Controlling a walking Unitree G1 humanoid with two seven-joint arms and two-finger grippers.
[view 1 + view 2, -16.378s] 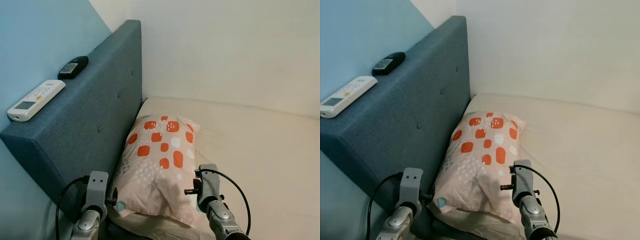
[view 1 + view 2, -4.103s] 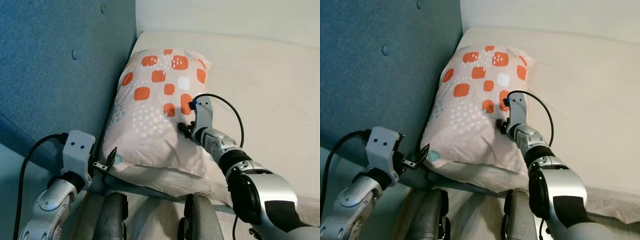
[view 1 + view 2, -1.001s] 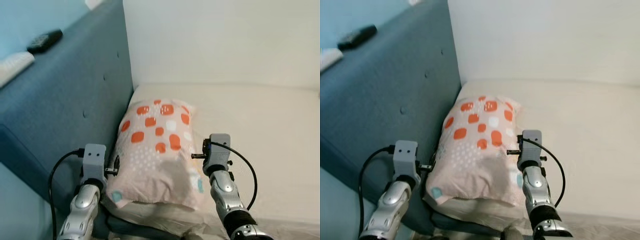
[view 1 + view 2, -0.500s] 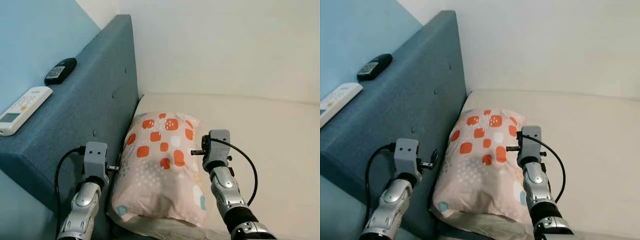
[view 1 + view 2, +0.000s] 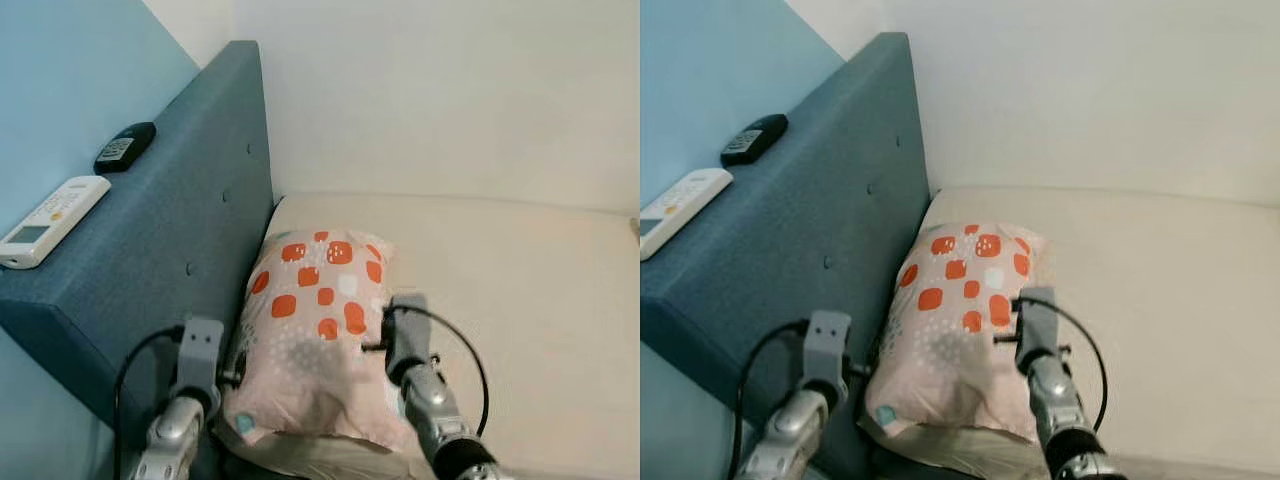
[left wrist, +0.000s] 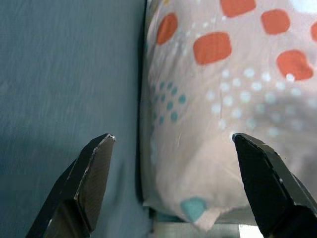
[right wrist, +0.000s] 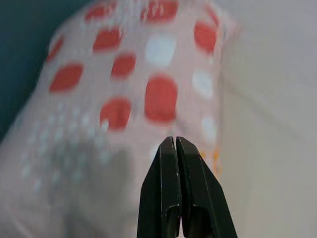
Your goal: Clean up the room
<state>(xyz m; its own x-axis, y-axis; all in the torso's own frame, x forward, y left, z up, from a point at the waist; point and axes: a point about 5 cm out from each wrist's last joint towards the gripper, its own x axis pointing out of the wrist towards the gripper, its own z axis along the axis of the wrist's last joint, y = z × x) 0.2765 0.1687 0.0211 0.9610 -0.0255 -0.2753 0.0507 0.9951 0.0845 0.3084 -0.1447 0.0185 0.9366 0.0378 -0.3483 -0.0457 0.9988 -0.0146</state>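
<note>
Pillow [image 5: 318,330] set by headboard [image 5: 170,260]; left gripper [image 6: 173,188] fingers apart, right gripper [image 7: 176,191] pinched empty; next prob. w/draw arms, find more clutter

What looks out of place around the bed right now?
Two remotes sit on top of the blue headboard: a white remote and a black remote farther back. The patterned pillow lies against the headboard on the mattress, and nothing about it stands out.

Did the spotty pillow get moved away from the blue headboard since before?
No. The pillow lies against the headboard at the mattress corner, as in the earlier pictures. The shift in the picture is the camera moving.
</note>
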